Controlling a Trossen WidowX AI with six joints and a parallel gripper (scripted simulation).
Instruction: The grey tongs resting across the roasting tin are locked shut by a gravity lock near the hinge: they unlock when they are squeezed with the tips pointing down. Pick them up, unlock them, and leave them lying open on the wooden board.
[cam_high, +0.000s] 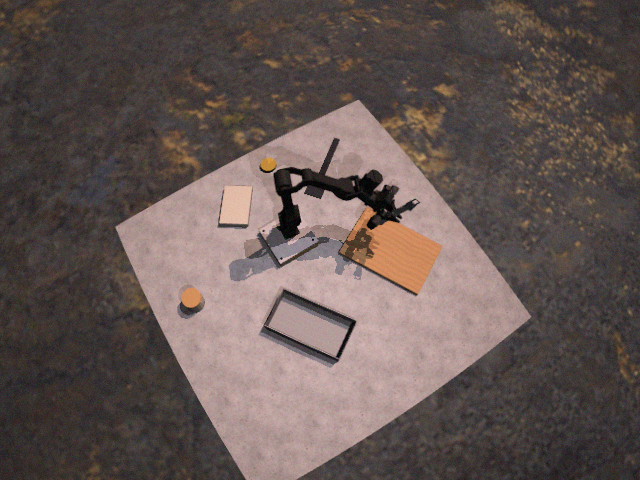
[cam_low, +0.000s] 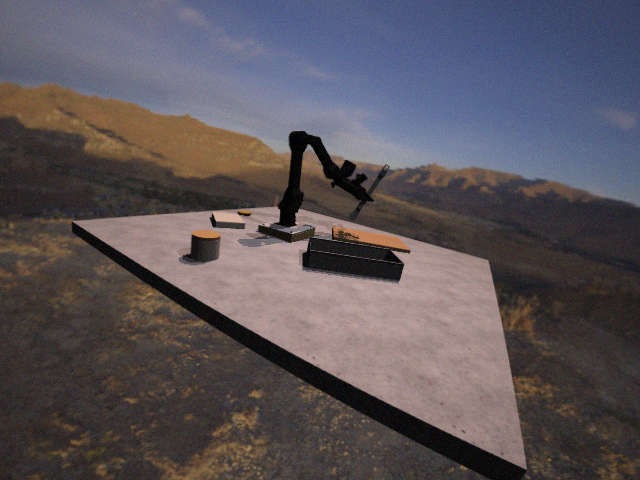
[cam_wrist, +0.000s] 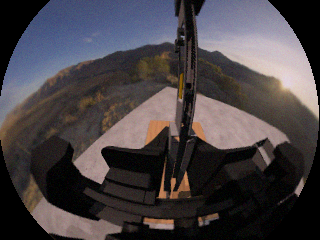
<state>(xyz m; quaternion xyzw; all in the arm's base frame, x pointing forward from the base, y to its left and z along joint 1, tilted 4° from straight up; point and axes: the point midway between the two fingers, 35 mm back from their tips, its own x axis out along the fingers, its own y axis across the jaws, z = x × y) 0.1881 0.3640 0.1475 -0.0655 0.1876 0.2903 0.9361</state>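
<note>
"Grey, metallic-looking tongs (cam_high: 408, 205) (cam_low: 382, 174) (cam_wrist: 188, 75): location and hold?"

"Raised off the table (cam_high: 320, 279) (cam_low: 330, 315) (cam_wrist: 137, 117), near the wooden board (cam_high: 403, 248) (cam_low: 379, 239) (cam_wrist: 155, 129). The gripper (cam_high: 394, 215) (cam_low: 370, 199) (cam_wrist: 174, 130) is clenched on them partway along. In the exterior view they slant from one o'clock to seven."

"Handling?"

"Judged light, stiff and long enough to swing. Squeeze both arms well away from the hinge, tips down. Slick sides could pivot. Lock state: cannot tell."

"Surfaces?"

"Board: flat, orange, wavy-grained, at three o'clock from the arm's base (cam_high: 269, 249) (cam_low: 305, 235) in the top view. Roasting tin (cam_high: 302, 343) (cam_low: 354, 260): dark, rectangular, thin-walled, at six. Table: mottled, stone-like."
</note>
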